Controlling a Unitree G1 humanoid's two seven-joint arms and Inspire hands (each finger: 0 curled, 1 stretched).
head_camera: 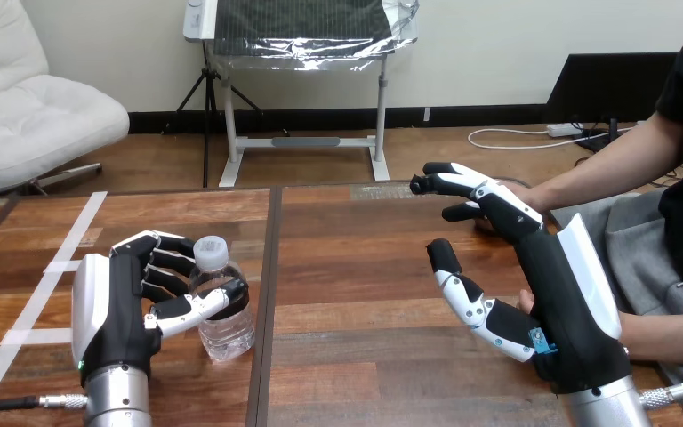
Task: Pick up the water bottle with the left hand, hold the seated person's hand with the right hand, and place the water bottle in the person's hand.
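Your left hand [116, 307] is clamped on the clear, ribbed plastic water bottle with the white screw cap [224, 331]. The black-and-white jointed fingers curl round its far side, and the thumb crosses the front just under the shoulder. The bottle stands upright with its base on the glossy, dark-grained wooden table [356, 267], and its cap pokes up just past your fingertips. Strips of white tape [53, 267] lie on the planks outboard of that hand.

Over to your right hand [562, 307]: it's raised on edge, with the white shell on its back turned outward. The fingers reach forward, loosely stretched, and the thumb is splayed wide below them, so nothing is gripped. The person's hand [529, 189] sits just behind those fingers (touching or not, you can't tell from here), and the bare forearm [605, 165] runs away to the outside of your wrist.
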